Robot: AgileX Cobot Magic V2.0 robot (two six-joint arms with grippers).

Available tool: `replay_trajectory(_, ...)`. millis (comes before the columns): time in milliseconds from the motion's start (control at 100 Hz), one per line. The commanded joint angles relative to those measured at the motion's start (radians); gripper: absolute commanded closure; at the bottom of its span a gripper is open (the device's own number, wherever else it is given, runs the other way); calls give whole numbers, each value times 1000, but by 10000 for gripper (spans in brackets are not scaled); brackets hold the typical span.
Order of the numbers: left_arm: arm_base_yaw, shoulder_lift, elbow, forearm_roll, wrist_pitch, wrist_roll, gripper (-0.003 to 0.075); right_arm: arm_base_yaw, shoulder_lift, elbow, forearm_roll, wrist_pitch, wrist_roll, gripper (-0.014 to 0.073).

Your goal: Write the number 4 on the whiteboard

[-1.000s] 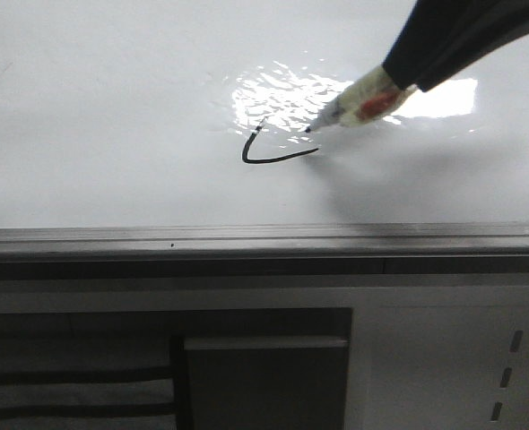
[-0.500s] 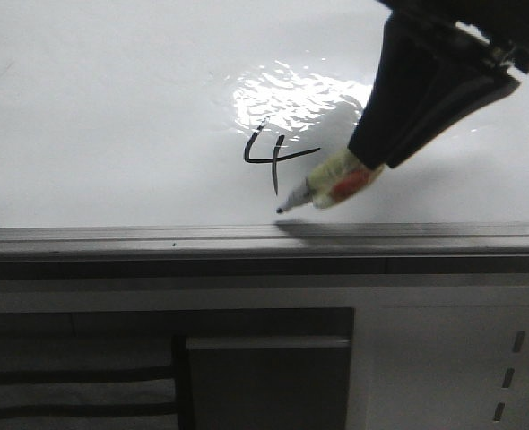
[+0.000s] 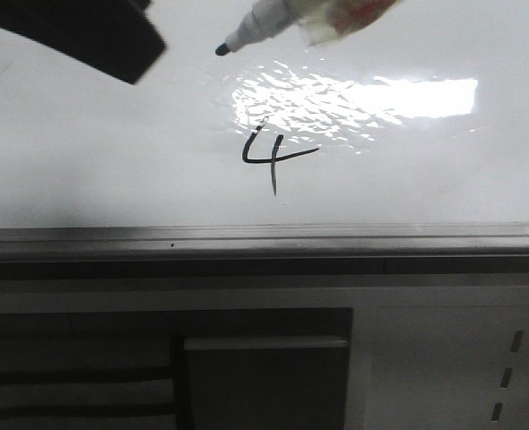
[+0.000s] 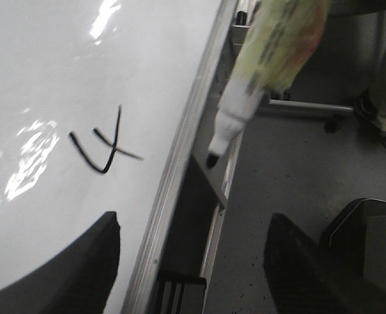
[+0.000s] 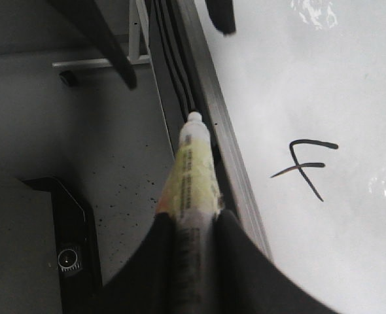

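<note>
A thin black number 4 (image 3: 273,158) is drawn on the glossy whiteboard (image 3: 112,161), just below the bright reflection. It also shows in the left wrist view (image 4: 105,145) and the right wrist view (image 5: 304,167). My right gripper (image 5: 194,226) is shut on a white marker with a yellow label (image 5: 192,176). In the front view the marker (image 3: 278,18) shows at the top edge, its black tip lifted off the board. My left gripper (image 4: 190,261) is open and empty over the board's edge rail (image 4: 173,190); one of its fingers (image 3: 85,36) shows top left.
The grey metal rail (image 3: 247,240) runs along the board's near edge. Below it are a white perforated panel (image 3: 462,367) and a dark recess (image 3: 157,358). The wrist views show grey floor (image 4: 291,176), frame legs and a black box (image 5: 69,252).
The vertical tail of the 4 was drawn. The marker then lifted off the board and moved up and left to the frame's top. A left gripper finger came into view top left.
</note>
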Motion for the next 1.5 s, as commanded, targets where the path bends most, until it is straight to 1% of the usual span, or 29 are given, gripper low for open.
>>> replay_trajectory(0, -48, 53, -82, -42, -39, 36, 279, 1, -17, -35, 8, -44, -25, 640)
replay_trajectory(170, -94, 151, -162, -52, -39, 69, 279, 1, -17, -35, 4, -44, -50, 640)
replay_trajectory(290, -103, 166, -182, -82, -37, 116, 280, 1, -17, -35, -6, -44, -50, 640)
replay_trajectory(360, -103, 166, -184, -91, -33, 128, 293, 1, -17, -33, -6, -44, -50, 640)
replay_trajectory(460, -103, 168, -184, -91, -23, 136, 361, 1, -17, -33, -6, -44, -50, 640)
replay_trajectory(580, -103, 168, -184, -91, -20, 136, 492, 1, -17, -33, -6, -44, -50, 640)
replay_trajectory(720, -103, 168, -184, -91, -20, 136, 606, 1, -17, -33, -6, -47, -50, 640)
replay_trajectory(910, -103, 168, -184, -100, -20, 136, 713, 1, -17, -33, -6, -47, -50, 640)
replay_trajectory(980, -103, 168, -184, -104, -20, 136, 741, 1, -13, -33, -6, -40, -50, 636)
replay_trajectory(1010, -103, 168, -184, -106, -20, 136, 741, 1, -12, -33, -6, -36, -50, 631)
replay_trajectory(1040, -103, 168, -184, -106, -18, 136, 741, 1, -9, -33, -6, -31, -50, 615)
replay_trajectory(1080, -103, 168, -184, -106, -18, 136, 741, 1, -6, -31, -9, -25, -50, 571)
replay_trajectory(1110, -103, 168, -184, -106, -18, 136, 741, 1, -4, -31, -9, -20, -50, 531)
replay_trajectory(1160, -103, 168, -184, -106, -16, 136, 741, 1, 0, -31, -9, -16, -50, 434)
replay_trajectory(1210, -103, 168, -184, -106, -14, 136, 741, 1, 0, -31, -14, -18, -48, 355)
replay_trajectory(1260, -101, 168, -184, -103, -14, 136, 741, -6, -2, -41, -16, -18, -44, 300)
replay_trajectory(1300, -101, 168, -184, -90, -14, 136, 741, -14, -10, -51, -30, -18, -26, 279)
replay_trajectory(1350, -101, 168, -184, -65, -18, 119, 741, -24, -20, -67, -67, -16, 16, 282)
replay_trajectory(1490, -70, 143, -184, 76, -37, -89, 741, -53, -78, -105, -252, -1, 217, 282)
